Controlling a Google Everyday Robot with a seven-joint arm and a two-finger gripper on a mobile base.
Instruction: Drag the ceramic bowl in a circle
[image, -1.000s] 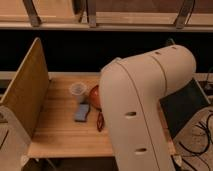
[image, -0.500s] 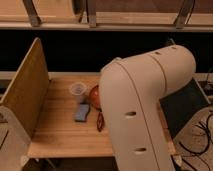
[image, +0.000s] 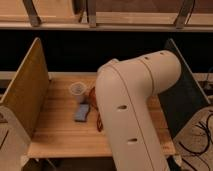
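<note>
- A wooden side panel (image: 24, 89) stands upright at the table's left edge, the thing on the table farthest left of where the gripper is hidden
- The wooden table (image: 60, 136) shows bare board in front of and to the left of that hidden spot
- A translucent plastic cup (image: 77, 90) stands upright on the table, left of the hidden gripper and just left of the bowl; whether cup and bowl touch cannot be told
- A flat blue-grey block (image: 82, 113) lies on the board in front of the cup, also left of the gripper's place and apart from the arm's edge
- The ceramic bowl (image: 92, 95) shows only as an orange-red sliver at the arm's left edge, between the cup and the arm; the rest of it is covered
- A thin dark reddish strip (image: 98, 119) runs down along the arm's edge below the bowl; what it is cannot be told
- The arm (image: 135, 100), a thick cream link, bends over the middle of the table and fills the foreground
- The gripper is out of sight behind this link, somewhere close to the bowl; open, closed or holding something, I cannot tell
- A dark side panel (image: 184, 100) stands at the table's right edge, right of the arm
- Dark cables (image: 201, 136) lie on the floor beyond it, farthest right
</note>
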